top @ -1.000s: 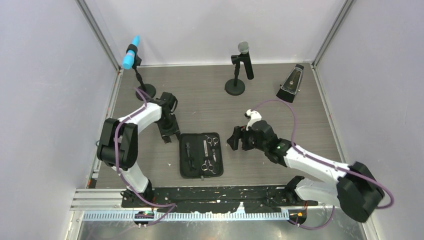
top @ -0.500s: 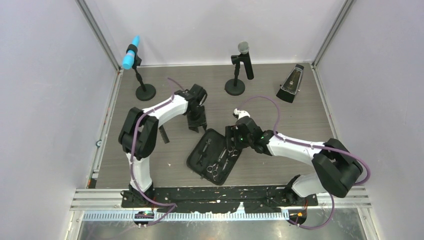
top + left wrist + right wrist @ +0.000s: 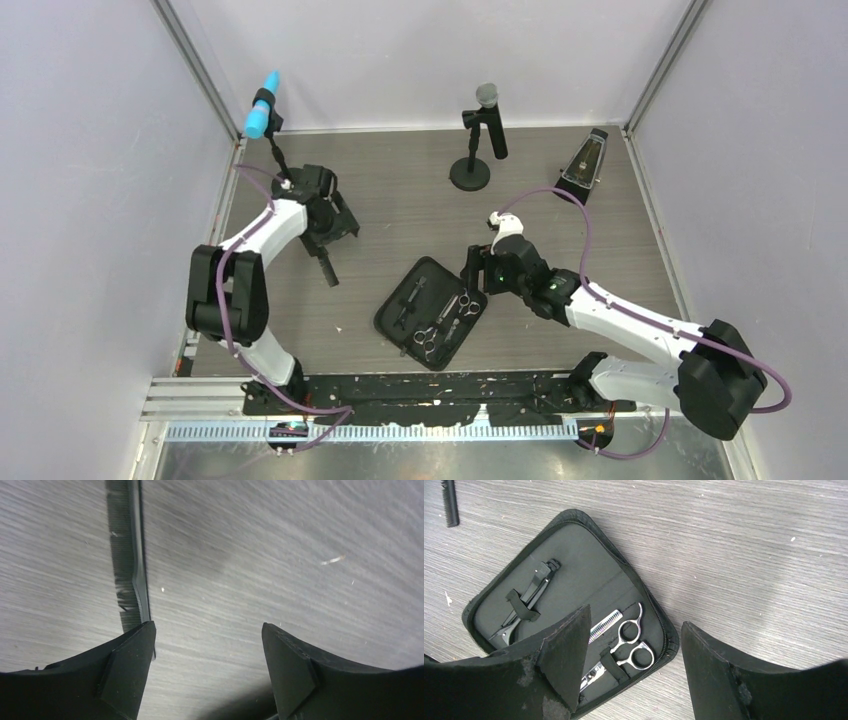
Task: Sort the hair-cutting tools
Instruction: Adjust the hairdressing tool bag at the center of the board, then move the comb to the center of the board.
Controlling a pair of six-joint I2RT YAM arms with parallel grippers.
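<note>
The black zip case [image 3: 398, 322] lies open and tilted mid-table. Strapped inside are two silver scissors [image 3: 452, 306] [image 3: 631, 640] and black hair clips [image 3: 408, 299] [image 3: 526, 605]. The flat black comb [image 3: 326, 267] [image 3: 133, 555] lies on the bare table left of the case. My left gripper [image 3: 334, 231] [image 3: 207, 647] is open just above the comb's far end, which reaches its left fingertip with nothing between the fingers. My right gripper [image 3: 474, 274] [image 3: 635, 622] is open over the case's right edge, above the scissor handles, holding nothing.
A blue-tipped microphone [image 3: 262, 106] stands at the back left, close behind the left arm. A black microphone [image 3: 487, 96] on a round base [image 3: 470, 176] stands at the back centre, a metronome [image 3: 582, 164] at the back right. Walls enclose three sides.
The case has turned from square to tilted. My left arm swung to the case's top corner, then back left over the comb, and its jaws have widened. My right gripper stays at the case's right edge.
</note>
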